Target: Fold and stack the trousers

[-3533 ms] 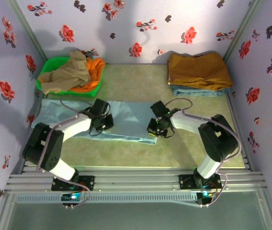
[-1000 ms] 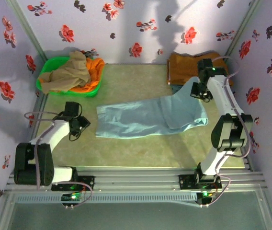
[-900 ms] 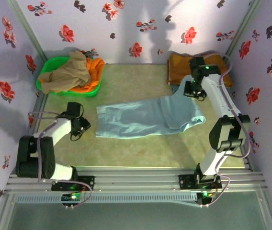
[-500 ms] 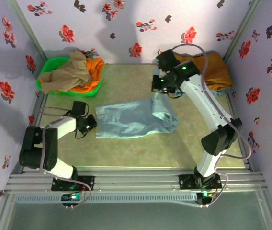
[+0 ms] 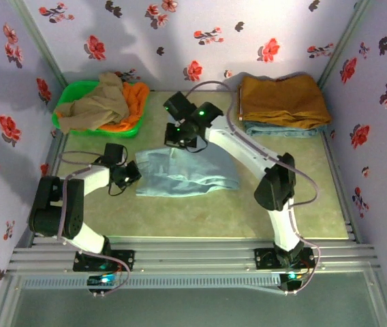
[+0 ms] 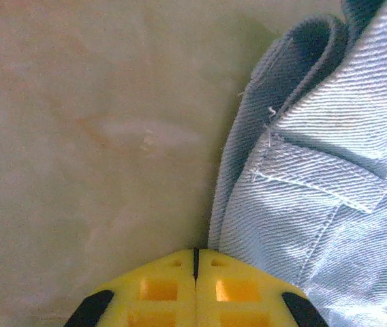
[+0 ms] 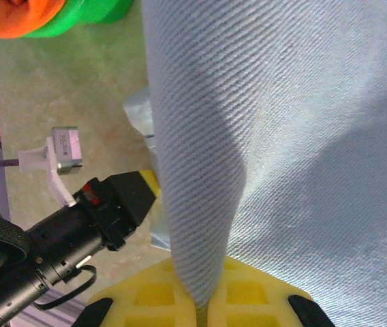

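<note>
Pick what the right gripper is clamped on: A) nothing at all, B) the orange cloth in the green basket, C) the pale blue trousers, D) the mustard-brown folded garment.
C: in the right wrist view a fold of the pale blue trousers comes out pinched between the yellow pads of the right gripper.

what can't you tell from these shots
Right wrist view: the trousers run off the frame, so their fold is unclear.
Left wrist view: the left tool is cut by the bottom edge; cloth under it cannot be told.
Top view: the blue pile is mostly hidden under the mustard garment.
</note>
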### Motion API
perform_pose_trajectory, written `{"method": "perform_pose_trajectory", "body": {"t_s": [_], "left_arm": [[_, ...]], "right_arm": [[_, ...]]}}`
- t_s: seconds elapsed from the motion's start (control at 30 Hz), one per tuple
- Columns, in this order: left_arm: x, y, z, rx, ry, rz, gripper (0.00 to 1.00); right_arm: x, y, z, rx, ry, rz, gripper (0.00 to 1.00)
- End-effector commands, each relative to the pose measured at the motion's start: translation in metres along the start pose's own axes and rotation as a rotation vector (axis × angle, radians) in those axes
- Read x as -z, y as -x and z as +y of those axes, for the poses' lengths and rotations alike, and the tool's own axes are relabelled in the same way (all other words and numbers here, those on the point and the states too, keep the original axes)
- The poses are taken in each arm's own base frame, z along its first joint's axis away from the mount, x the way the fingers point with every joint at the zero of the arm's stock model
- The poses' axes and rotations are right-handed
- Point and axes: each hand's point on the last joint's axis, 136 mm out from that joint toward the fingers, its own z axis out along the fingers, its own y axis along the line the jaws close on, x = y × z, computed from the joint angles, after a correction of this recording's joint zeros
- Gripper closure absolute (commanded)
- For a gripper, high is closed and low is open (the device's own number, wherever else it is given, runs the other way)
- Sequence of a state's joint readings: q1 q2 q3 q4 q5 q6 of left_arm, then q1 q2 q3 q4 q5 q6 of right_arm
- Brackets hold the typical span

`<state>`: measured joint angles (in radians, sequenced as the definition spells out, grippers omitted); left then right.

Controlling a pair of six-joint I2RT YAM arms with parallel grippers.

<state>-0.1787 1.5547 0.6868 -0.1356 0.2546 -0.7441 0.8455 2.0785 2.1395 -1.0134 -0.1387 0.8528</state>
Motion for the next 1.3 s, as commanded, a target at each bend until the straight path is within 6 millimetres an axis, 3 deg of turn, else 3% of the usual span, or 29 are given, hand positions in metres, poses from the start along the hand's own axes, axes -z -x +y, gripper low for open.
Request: {"method": "perform_pose_trajectory", "body": {"t_s": [0.0,0.13,0.43,0.57,0.63,0.7,0.77,0.9,1.0,1.1,1.17,1.27], "left_arm": [[-0.018,-0.032,-0.002,-0.039,-0.040,0.112,1.00],[-0.018,-0.035,0.001,-0.042,-0.040,0.116,1.00],[-0.019,-0.038,0.004,-0.029,-0.041,0.120,1.00],[-0.019,-0.041,0.007,-0.017,-0.038,0.122,1.00],[-0.019,-0.043,0.010,-0.005,-0.039,0.127,0.95],[-0.017,-0.045,0.015,0.020,-0.034,0.129,0.86],[-0.011,-0.046,0.022,0.058,-0.028,0.123,0.67],[0.013,-0.046,0.045,0.163,0.006,0.083,0.53],[0.038,-0.043,0.050,0.196,0.026,0.029,0.48],[0.068,-0.031,0.041,0.185,0.025,-0.043,0.41],[0.088,-0.024,0.032,0.162,0.018,-0.075,0.41],[0.115,-0.011,0.004,0.098,-0.018,-0.109,0.44]], "right_arm": [[-0.011,0.002,0.035,-0.013,0.074,-0.026,1.00],[-0.044,-0.009,0.040,-0.019,0.060,0.022,1.00],[-0.097,-0.033,0.058,-0.034,0.084,0.109,1.00],[-0.118,-0.036,0.065,-0.062,0.119,0.122,0.99],[-0.128,-0.036,0.069,-0.081,0.144,0.131,0.96],[-0.138,-0.040,0.071,-0.090,0.164,0.157,0.86],[-0.141,-0.042,0.068,-0.100,0.163,0.177,0.64],[-0.118,-0.032,0.079,-0.120,0.237,0.156,0.47],[-0.084,-0.017,0.090,-0.125,0.307,0.106,0.43],[-0.037,0.001,0.093,-0.114,0.371,0.051,0.41],[-0.009,0.013,0.077,-0.110,0.368,-0.001,0.41],[0.025,0.029,0.024,-0.116,0.311,-0.081,0.48]]}}
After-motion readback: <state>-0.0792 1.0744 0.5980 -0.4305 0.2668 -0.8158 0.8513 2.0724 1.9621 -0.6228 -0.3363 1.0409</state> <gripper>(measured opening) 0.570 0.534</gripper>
